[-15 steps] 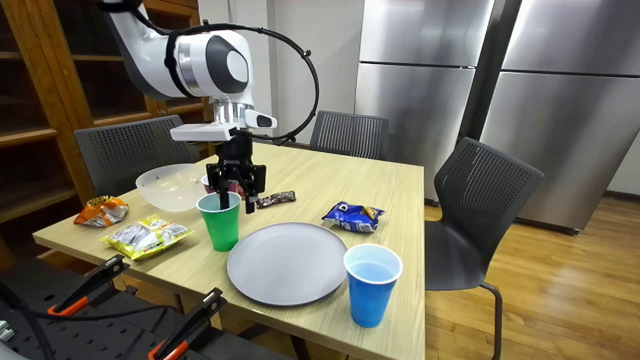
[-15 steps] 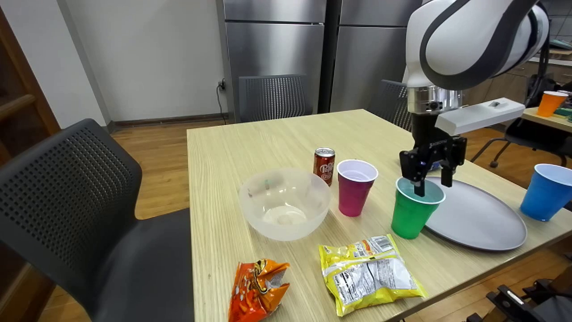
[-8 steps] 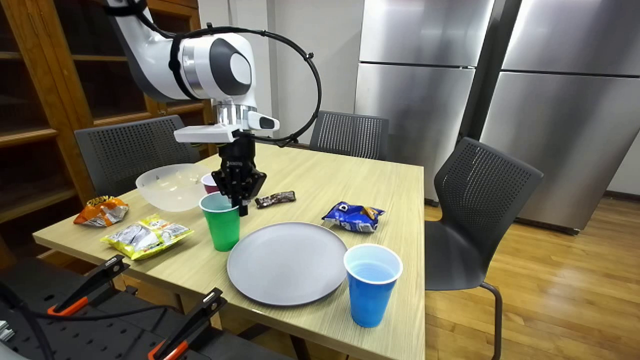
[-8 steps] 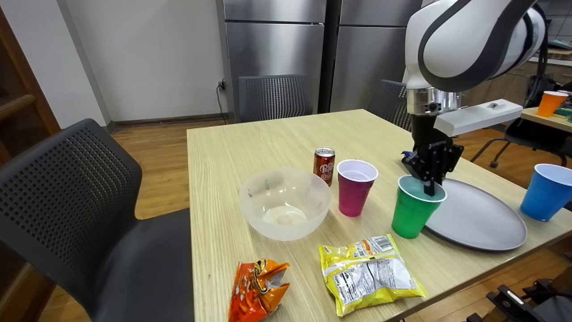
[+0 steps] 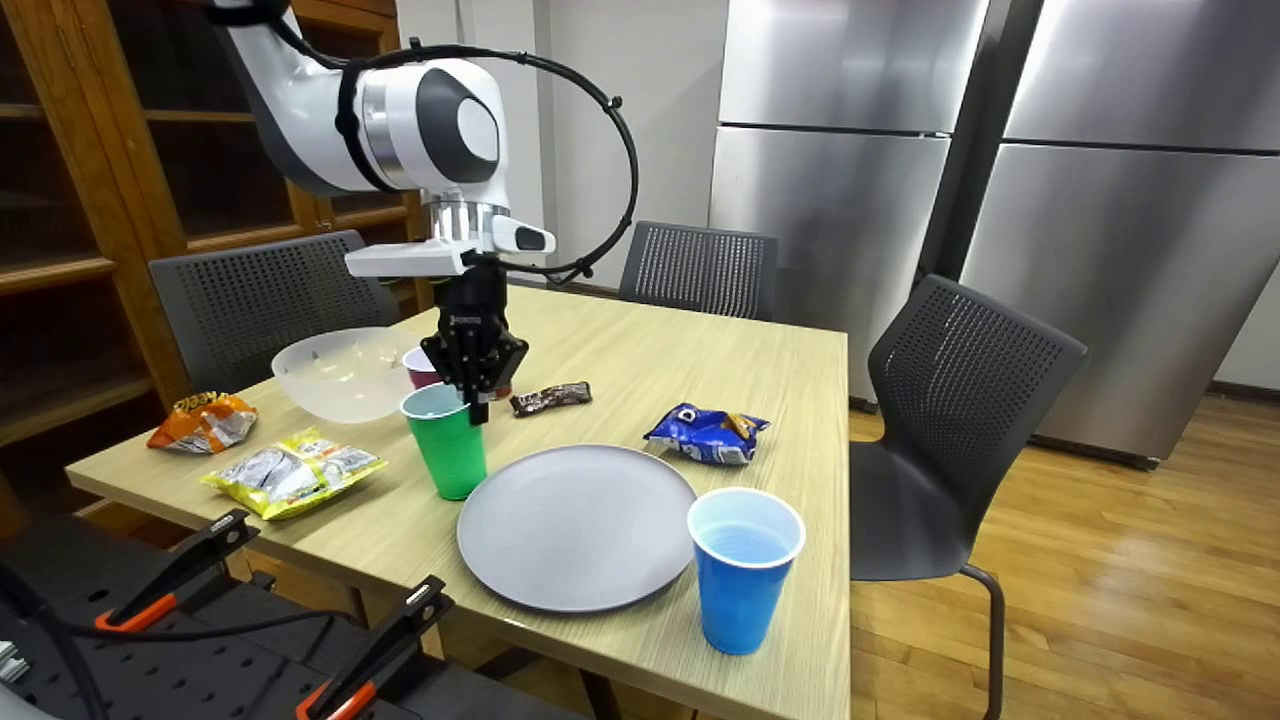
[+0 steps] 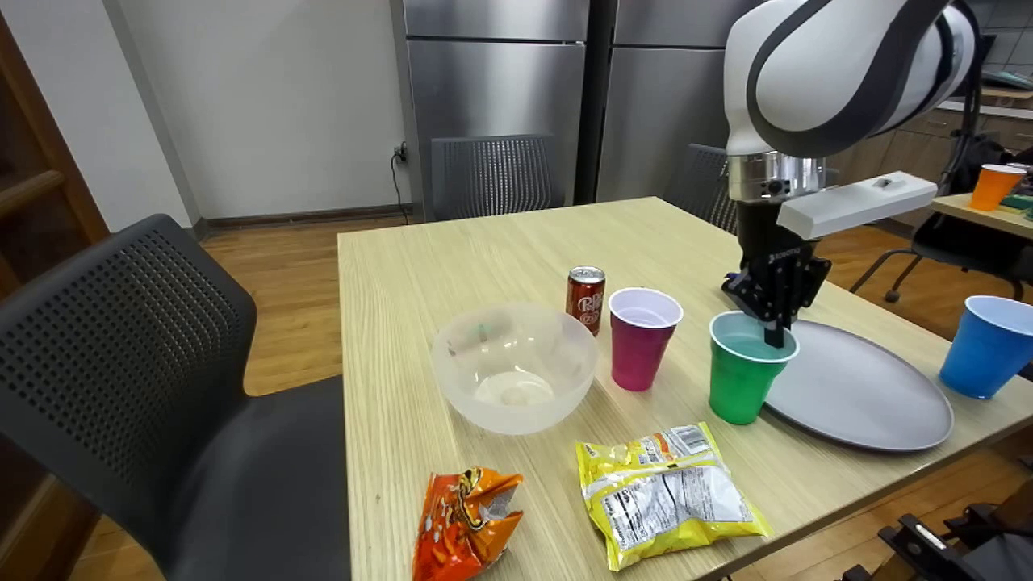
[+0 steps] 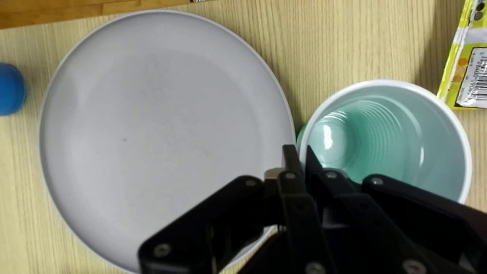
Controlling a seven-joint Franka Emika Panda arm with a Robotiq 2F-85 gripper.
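Pale wooden tabletop point(image 7: 342, 42) underneath; left to right across the wrist view, a blue cup point(image 7: 11, 89); a grey plate point(image 7: 163, 125); the pincer point(image 7: 299, 153), nearly closed, pinching the rim of the green cup point(image 7: 395, 133), whose mouth spreads rightward from it; a yellow packet point(image 7: 466, 76).

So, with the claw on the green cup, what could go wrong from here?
The claw pinches the green cup on one side only, so it may tip or swing if lifted. The cup stands right beside the gray plate, so a sideways move could shove the plate. The yellow snack bag lies close on the cup's other side; a swinging cup might clip it.
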